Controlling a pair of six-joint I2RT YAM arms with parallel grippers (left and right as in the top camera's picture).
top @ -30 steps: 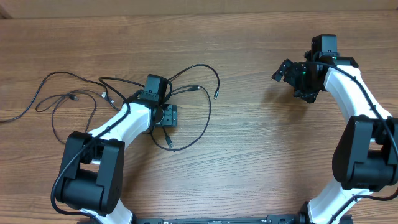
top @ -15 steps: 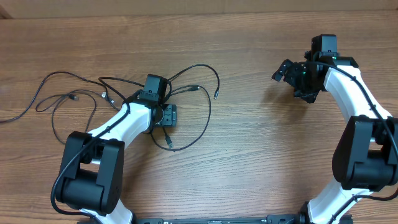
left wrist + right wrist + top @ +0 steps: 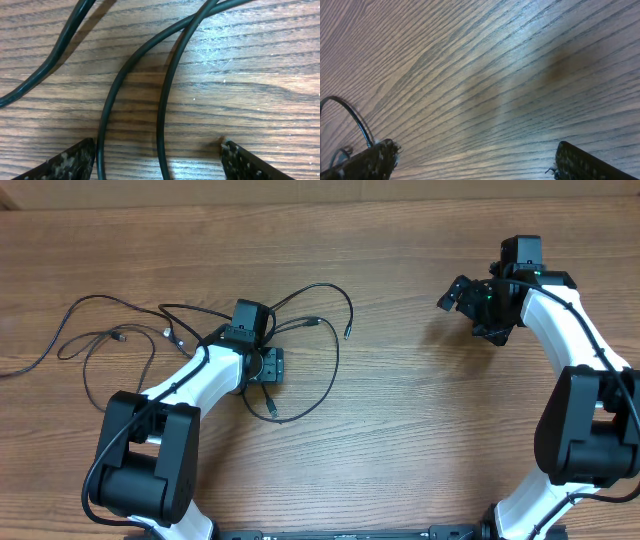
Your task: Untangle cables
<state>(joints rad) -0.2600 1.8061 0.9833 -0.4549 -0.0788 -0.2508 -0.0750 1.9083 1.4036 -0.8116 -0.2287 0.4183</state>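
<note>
Several thin black cables (image 3: 331, 361) lie looped and crossing on the wood left of centre, with more loops (image 3: 88, 303) trailing off to the left. Small plug tips show at one end (image 3: 348, 334) and at another (image 3: 272, 413). My left gripper (image 3: 268, 368) is low over the tangle and open. In the left wrist view its fingers (image 3: 64, 162) straddle two cable strands (image 3: 166, 95) that cross higher up, and the jaws touch neither. My right gripper (image 3: 452, 293) hovers open far to the right, away from the cables, with only bare wood between its fingers (image 3: 590, 164).
The wooden table (image 3: 420, 430) carries nothing else. A cable loop (image 3: 356, 119) shows at the left edge of the right wrist view. One cable end (image 3: 15, 371) runs toward the table's left edge.
</note>
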